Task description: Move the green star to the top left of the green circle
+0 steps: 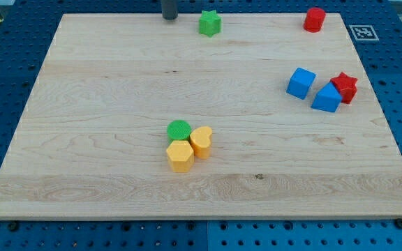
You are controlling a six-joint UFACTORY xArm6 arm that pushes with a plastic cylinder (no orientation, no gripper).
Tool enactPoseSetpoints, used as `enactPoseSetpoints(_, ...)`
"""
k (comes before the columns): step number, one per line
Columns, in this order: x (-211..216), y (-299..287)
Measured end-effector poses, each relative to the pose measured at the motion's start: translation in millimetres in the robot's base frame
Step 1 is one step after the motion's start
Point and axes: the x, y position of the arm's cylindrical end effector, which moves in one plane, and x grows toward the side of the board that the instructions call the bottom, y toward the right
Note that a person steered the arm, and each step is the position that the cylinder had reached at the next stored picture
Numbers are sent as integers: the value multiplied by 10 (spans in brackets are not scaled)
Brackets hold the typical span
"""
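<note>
Camera view, nearest first: yellow hexagon (179,155) sits closest to the bottom edge of the bench (82,174), touching a yellow heart (202,141) at its 2 o'clock and the green circle (179,130) at its 12. Those three are packed tight, so anything shoved in from 5 or 6 o'clock of the circle would hit yellow first. The circle's 10–11 o'clock side is open board, which suits the target spot.

Green star (210,23) is far off, up near the top edge, well apart from the circle, roughly at its 1 o'clock.

The tool is just a rod, no jaws to open or close, holding nothing. My tip (169,18) is at the star's 9 o'clock, near but not touching. My read: wrong side for the job. The star needs to travel toward 6–7 o'clock, so the tip should get around to its 12–1 o'clock face, tight against the board edge there.

Right side, out of play: red cylinder (315,19) at the top, a blue cube and a blue triangle just apart, a red star (345,87) against the second.
</note>
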Motion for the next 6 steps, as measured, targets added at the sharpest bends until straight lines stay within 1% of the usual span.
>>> enactPoseSetpoints(1,1,122)
enactPoseSetpoints(2,3,385)
enactPoseSetpoints(4,3,565)
enactPoseSetpoints(5,31,738)
enactPoseSetpoints(6,159,737)
